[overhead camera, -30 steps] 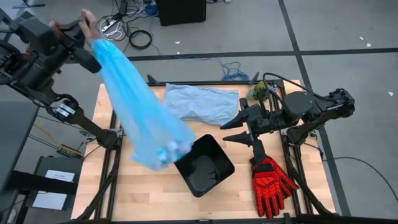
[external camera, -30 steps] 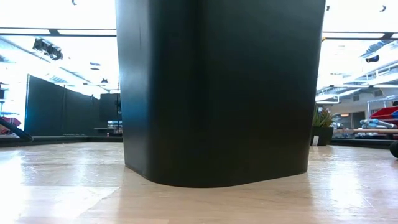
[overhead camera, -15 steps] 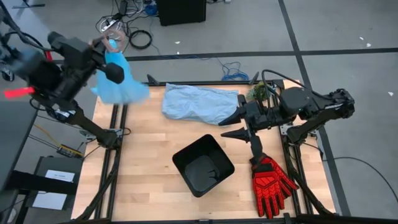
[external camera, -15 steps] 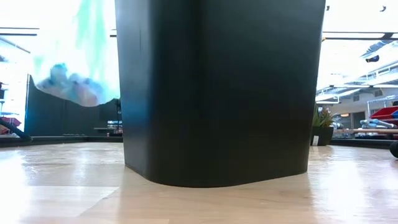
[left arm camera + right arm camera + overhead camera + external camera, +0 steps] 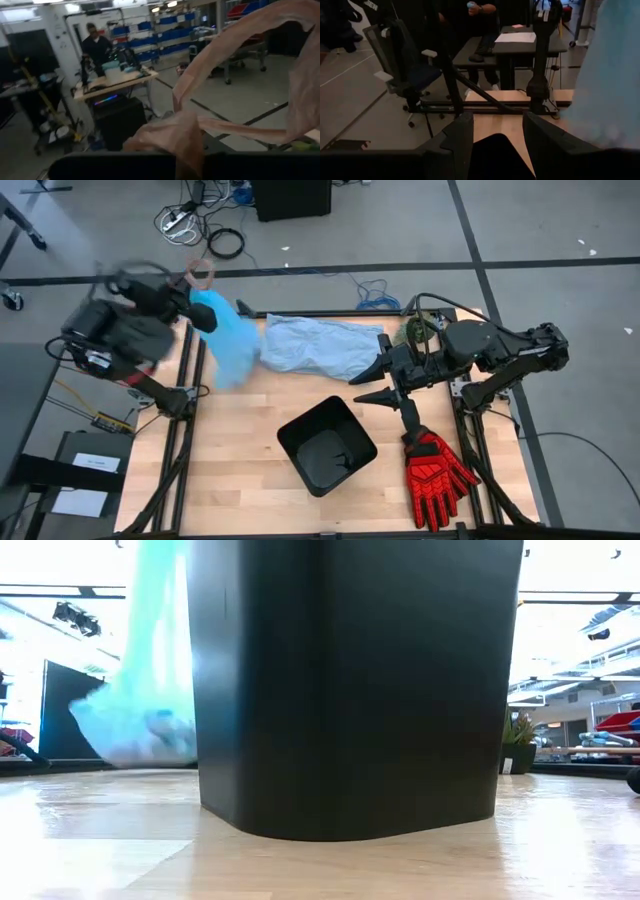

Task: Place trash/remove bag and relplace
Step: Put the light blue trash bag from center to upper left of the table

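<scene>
The cyan bag [image 5: 228, 345] hangs over the table's far left corner from my left gripper [image 5: 188, 292], which is shut on it. In the low view the bag [image 5: 150, 680] shows left of the bin, with trash wads [image 5: 160, 728] in its bottom, low by the tabletop; whether it touches the table I cannot tell. The black bin [image 5: 327, 445] stands upright on its base at mid-table with no liner in it. My right gripper [image 5: 368, 385] stands open right of the bin, pointing toward the table's left, and holds nothing. My left gripper pinches the pink drawstring band [image 5: 181, 142] at the bag's mouth between its two fingers. A free loop of the band [image 5: 240, 47] stands out beyond the fingers. The gripper points about level. The bag hangs below it, bunched at the neck and weighted at the bottom.
A paler grey-blue plastic bag [image 5: 320, 345] lies flat along the table's far side. A red glove [image 5: 437, 470] lies at the near right and a small green plant [image 5: 415, 330] at the far right. Bare wood shows at the near left.
My left gripper has come down from high over the far left and rolled its wrist, still shut on the drawstring. The bag, which hung stretched toward the bin, swung up and away to the left and now hangs low over the far left corner.
</scene>
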